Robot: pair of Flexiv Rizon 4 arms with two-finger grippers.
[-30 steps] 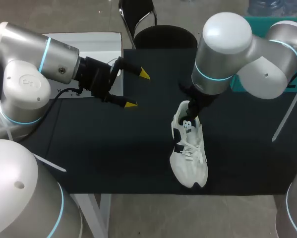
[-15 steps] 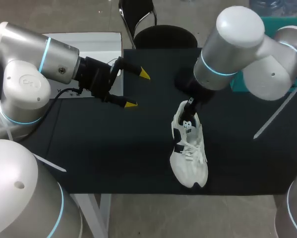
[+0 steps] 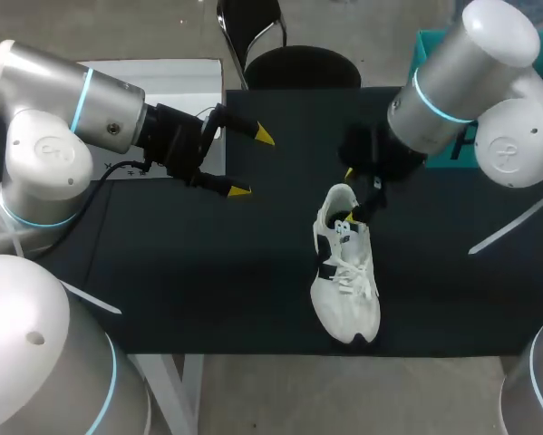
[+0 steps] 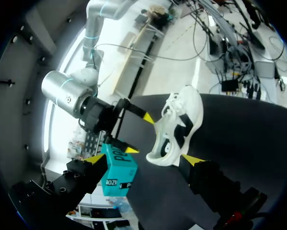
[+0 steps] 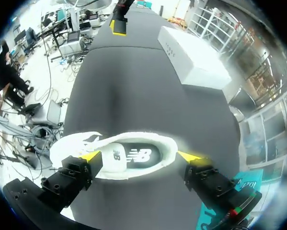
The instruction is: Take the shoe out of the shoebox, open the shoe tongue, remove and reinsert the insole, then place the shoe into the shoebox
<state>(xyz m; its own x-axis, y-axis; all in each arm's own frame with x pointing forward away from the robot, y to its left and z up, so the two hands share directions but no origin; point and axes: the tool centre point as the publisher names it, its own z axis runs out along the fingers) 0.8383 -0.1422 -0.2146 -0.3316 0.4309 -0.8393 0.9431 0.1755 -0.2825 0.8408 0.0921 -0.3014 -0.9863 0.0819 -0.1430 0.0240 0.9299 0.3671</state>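
The white shoe (image 3: 345,276) with dark side patches rests on its sole on the black table (image 3: 208,272), toe toward the front edge. My right gripper (image 3: 348,193) hangs open just above its heel. In the right wrist view the heel opening of the shoe (image 5: 129,155) lies between and under the spread gripper (image 5: 140,155), with no grip on it. My left gripper (image 3: 246,163) is open and empty over the table's left part, well clear of the shoe (image 4: 177,122). The teal shoebox (image 3: 431,43) sits at the far right, mostly hidden by my right arm.
A white box (image 3: 162,72) lies at the far left of the table, also seen past the shoe as the white box (image 5: 193,62). In the left wrist view the teal shoebox (image 4: 118,170) stands to the left of the shoe. A black chair stands behind the table's far edge.
My right gripper has opened off the shoe's heel and drawn up and back to the right. The shoe stays where it was set. The left arm has not moved.
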